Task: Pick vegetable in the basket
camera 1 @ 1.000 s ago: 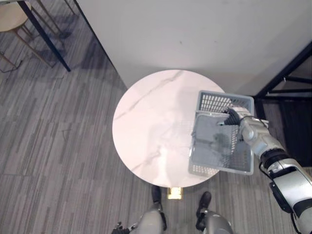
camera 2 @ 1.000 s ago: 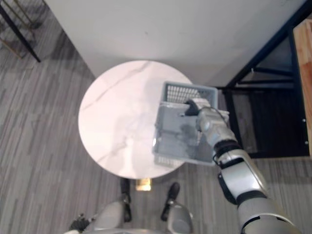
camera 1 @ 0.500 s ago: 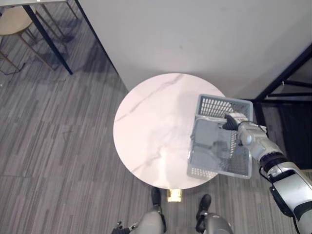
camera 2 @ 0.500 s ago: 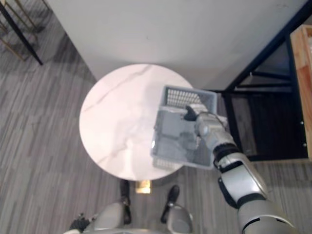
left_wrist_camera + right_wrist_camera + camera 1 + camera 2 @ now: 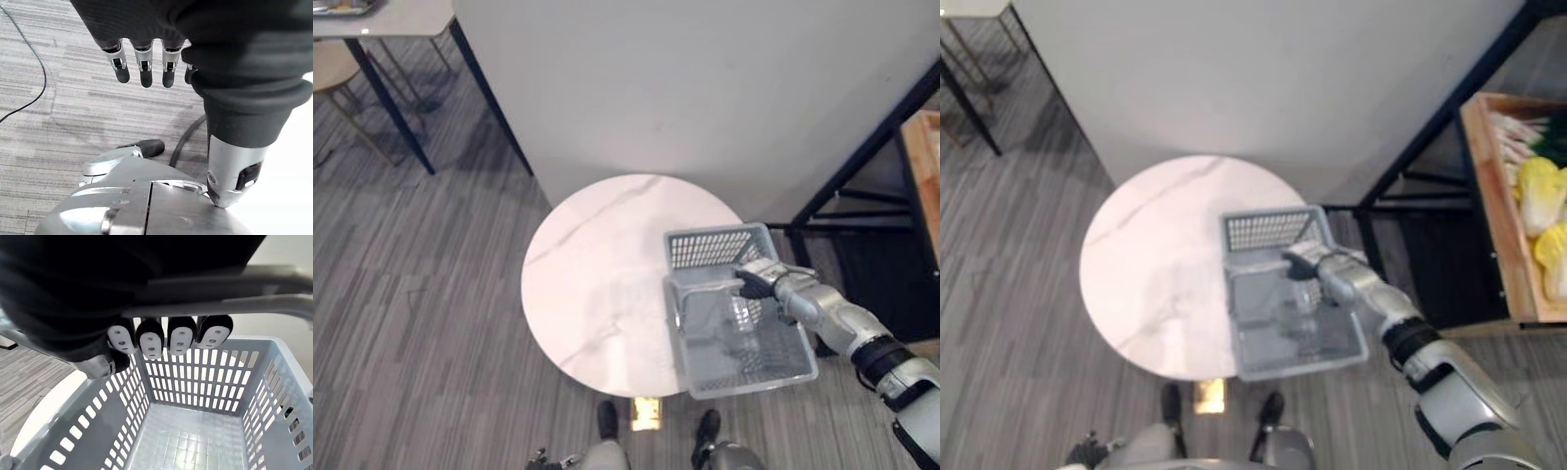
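Left wrist view: left hand (image 5: 145,68) hangs slack, empty. Right eye view, left to right: round table (image 5: 1146,255); empty basket (image 5: 1268,230) above its edge, right hand (image 5: 1307,259) curled round the handle (image 5: 274,303) for carrying; vegetables (image 5: 1540,191) well apart in a crate (image 5: 1487,191).

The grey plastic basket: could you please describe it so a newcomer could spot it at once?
Find the round white marble-patterned table. At its right edge the right hand grips the handle of the grey plastic basket. It is empty with slotted walls, unlike the wooden crate of vegetables further right.
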You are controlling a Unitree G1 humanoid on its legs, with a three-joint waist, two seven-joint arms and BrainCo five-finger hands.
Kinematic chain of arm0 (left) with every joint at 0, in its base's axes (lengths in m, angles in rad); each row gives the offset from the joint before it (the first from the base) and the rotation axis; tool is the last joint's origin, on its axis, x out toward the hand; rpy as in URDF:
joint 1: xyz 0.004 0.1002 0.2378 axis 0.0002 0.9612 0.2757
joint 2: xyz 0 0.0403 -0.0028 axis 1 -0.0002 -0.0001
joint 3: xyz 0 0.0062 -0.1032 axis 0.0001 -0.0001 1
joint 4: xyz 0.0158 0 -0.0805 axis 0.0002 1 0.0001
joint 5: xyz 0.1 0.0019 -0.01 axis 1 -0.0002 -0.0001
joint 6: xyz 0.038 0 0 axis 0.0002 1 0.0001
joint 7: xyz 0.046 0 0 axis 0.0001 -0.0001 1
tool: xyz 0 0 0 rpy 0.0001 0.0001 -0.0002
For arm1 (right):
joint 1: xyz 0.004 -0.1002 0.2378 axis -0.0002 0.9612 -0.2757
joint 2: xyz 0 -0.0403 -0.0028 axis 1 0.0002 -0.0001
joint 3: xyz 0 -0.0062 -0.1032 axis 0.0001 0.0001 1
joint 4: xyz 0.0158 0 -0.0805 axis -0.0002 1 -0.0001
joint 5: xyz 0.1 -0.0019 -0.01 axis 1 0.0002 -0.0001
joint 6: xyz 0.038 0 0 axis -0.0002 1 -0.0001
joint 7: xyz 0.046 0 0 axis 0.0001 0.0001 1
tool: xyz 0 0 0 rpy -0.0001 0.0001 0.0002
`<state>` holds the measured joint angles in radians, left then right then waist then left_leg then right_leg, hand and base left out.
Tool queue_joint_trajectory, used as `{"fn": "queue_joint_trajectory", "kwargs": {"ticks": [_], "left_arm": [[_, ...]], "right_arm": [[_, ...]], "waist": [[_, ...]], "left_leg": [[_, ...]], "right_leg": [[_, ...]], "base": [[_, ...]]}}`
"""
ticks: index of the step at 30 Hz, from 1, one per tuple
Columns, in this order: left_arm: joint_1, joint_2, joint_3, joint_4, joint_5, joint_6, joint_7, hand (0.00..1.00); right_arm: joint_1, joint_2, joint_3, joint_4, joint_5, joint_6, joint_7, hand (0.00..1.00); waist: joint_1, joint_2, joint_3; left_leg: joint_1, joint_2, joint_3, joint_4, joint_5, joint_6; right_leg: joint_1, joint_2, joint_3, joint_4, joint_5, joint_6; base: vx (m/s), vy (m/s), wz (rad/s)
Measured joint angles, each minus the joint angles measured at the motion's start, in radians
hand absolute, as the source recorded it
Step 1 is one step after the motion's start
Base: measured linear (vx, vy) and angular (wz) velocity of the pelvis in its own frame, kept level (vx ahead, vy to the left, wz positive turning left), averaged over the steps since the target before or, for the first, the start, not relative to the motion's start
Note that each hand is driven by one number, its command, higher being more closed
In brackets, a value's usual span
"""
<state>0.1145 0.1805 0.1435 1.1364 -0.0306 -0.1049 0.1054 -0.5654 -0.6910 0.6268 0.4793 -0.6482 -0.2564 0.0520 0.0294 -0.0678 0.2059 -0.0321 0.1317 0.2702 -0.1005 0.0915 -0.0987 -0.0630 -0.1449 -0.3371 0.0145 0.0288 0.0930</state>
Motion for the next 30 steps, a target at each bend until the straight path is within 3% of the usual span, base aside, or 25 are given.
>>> {"fn": "queue_joint_trajectory", "kwargs": {"ticks": [10, 20, 27, 30], "left_arm": [[0.008, -0.001, -0.020, 0.015, 0.037, 0.001, -0.011, 0.00], [0.036, 0.000, -0.022, 0.017, 0.081, 0.007, -0.013, 0.00], [0.040, 0.003, -0.047, 0.017, 0.094, 0.010, -0.013, 0.00], [0.036, 0.027, -0.109, 0.014, 0.112, 0.010, -0.015, 0.00]], "right_arm": [[0.109, -0.160, -0.003, -0.160, 0.039, -0.023, 0.022, 1.00], [0.244, -0.281, -0.035, -0.285, 0.060, -0.094, 0.024, 1.00], [0.394, -0.293, -0.226, -0.322, 0.059, -0.094, 0.015, 1.00], [0.475, -0.293, -0.324, -0.359, 0.055, -0.081, -0.021, 1.00]], "waist": [[-0.009, 0.006, -0.062], [-0.028, 0.013, -0.101], [-0.042, 0.015, -0.112], [-0.062, 0.001, -0.102]], "left_leg": [[0.008, 0.001, 0.021, -0.003, 0.001, 0.002], [0.036, 0.001, 0.054, 0.004, -0.007, 0.003], [0.054, -0.001, 0.074, 0.069, -0.066, 0.014], [0.042, -0.025, 0.122, 0.077, -0.087, 0.028]], "right_leg": [[-0.003, 0.004, 0.031, -0.014, 0.017, 0.004], [0.002, 0.007, 0.069, -0.011, 0.019, 0.005], [-0.006, -0.021, 0.102, 0.095, -0.025, 0.014], [-0.070, -0.051, 0.169, 0.144, -0.020, 0.043]], "base": [[-0.03, 0.003, -0.07], [0.03, 0.001, -0.09], [0.01, 0.016, -0.10], [-0.08, 0.118, -0.47]]}}
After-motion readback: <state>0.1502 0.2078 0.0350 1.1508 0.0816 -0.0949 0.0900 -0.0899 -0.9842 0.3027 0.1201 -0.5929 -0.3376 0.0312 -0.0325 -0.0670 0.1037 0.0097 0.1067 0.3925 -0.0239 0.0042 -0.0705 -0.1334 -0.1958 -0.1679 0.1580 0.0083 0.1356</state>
